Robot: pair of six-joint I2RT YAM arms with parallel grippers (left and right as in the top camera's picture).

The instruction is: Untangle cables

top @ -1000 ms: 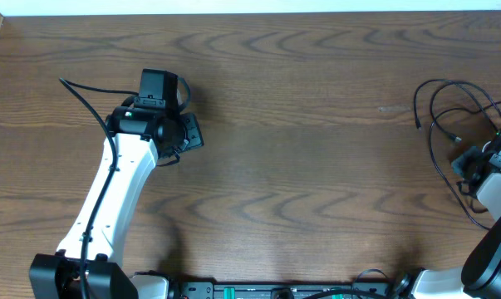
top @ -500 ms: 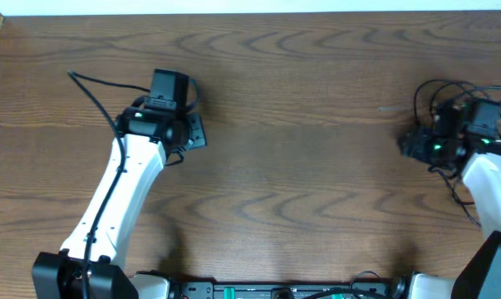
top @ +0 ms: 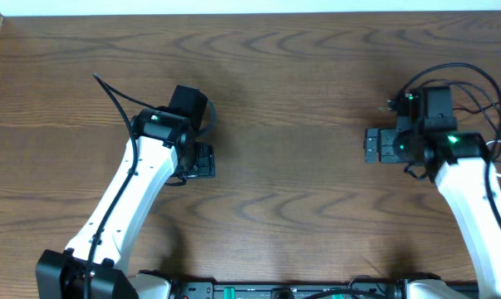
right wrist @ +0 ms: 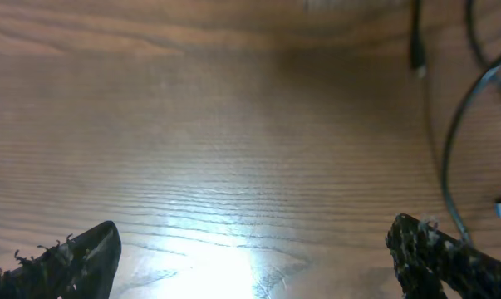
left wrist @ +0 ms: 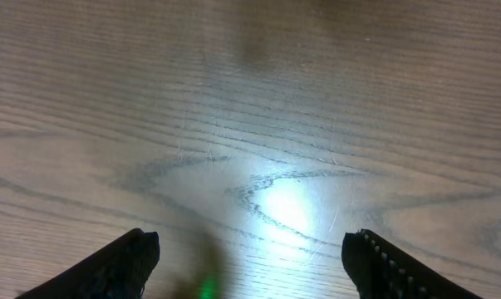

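R gripper (right wrist: 252, 249) spread wide, empty — black cable (right wrist: 446, 154) close by.

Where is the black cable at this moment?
Overhead, the black cable loops at the table's far right, just behind the right pincer; the right wrist view shows it at upper right.

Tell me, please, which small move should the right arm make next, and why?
Probably shift the right gripper toward the black cable and lower over it. Its jaws are open above the bare table, holding nothing, while the cable lies off to one side in the right wrist view, not between the fingers.
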